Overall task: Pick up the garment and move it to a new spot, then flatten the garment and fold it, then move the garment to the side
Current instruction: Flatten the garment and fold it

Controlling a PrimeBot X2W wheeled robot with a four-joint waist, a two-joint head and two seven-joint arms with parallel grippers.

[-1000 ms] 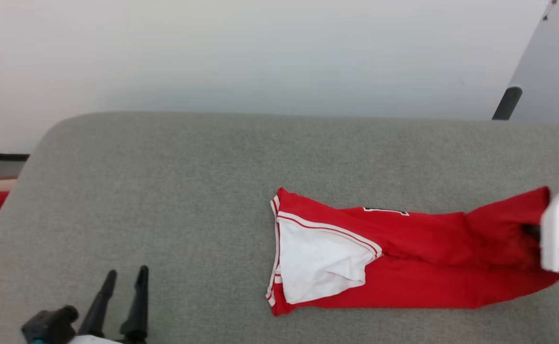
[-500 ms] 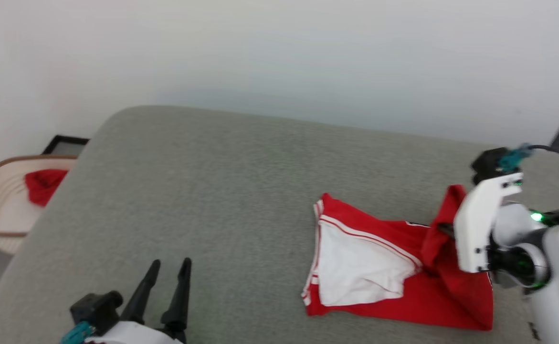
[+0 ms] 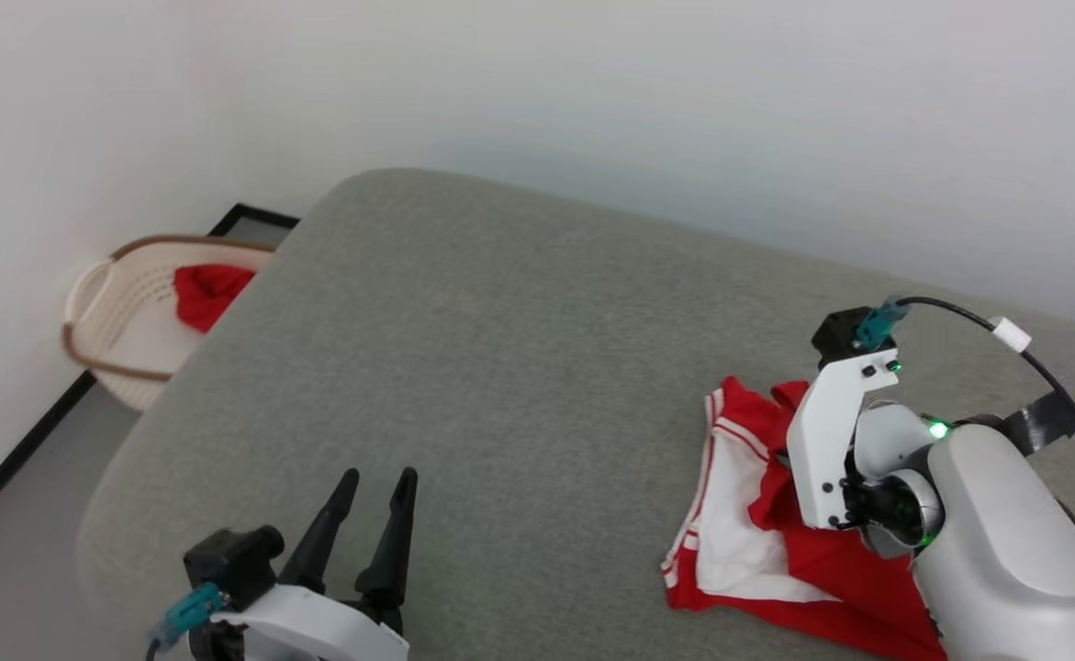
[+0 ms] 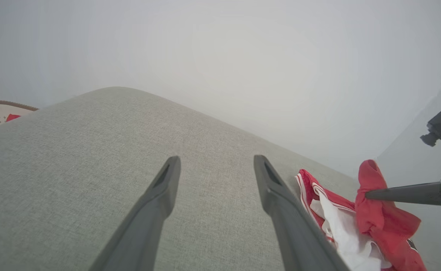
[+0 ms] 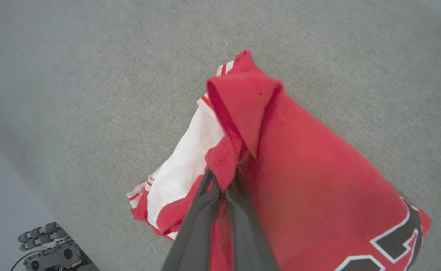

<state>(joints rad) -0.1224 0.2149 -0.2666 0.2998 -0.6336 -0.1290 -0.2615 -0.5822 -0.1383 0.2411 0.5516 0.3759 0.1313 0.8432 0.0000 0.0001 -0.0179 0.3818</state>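
While the right claw (image 5: 222, 180) is clamped on a red fold of the shirt (image 3: 730, 532) and holds that fold up off the grey padded bench (image 3: 500, 367), the rest of the shirt lies bunched on the bench at four o'clock in the head view, with a white sleeve showing. The left claw (image 3: 377, 477) hangs at seven o'clock, its fingers apart and empty, well apart from the shirt. A cream basket (image 3: 124, 303) with a red cloth (image 3: 207, 289) inside stands past the bench's corner at ten o'clock
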